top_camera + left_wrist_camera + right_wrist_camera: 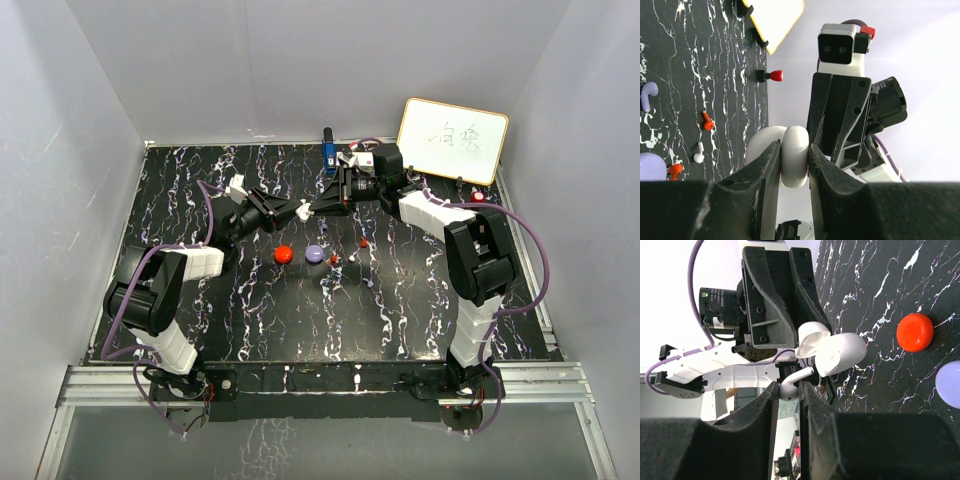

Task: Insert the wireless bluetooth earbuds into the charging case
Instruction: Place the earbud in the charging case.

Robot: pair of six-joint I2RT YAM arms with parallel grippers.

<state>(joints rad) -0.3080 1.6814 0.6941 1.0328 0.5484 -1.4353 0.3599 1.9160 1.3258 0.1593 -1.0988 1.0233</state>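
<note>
L gripper (793, 148) clamped tight on white case (795, 162), lid open, held up off table (250, 320). R gripper (788, 386) pinches white earbud (788, 389) right at case's open mouth; can't tell if touching. Loose on table: red bud (707, 121), white bud (699, 154), purple bud (647, 95), near red puck (284, 254) & purple puck (315, 254).
</note>
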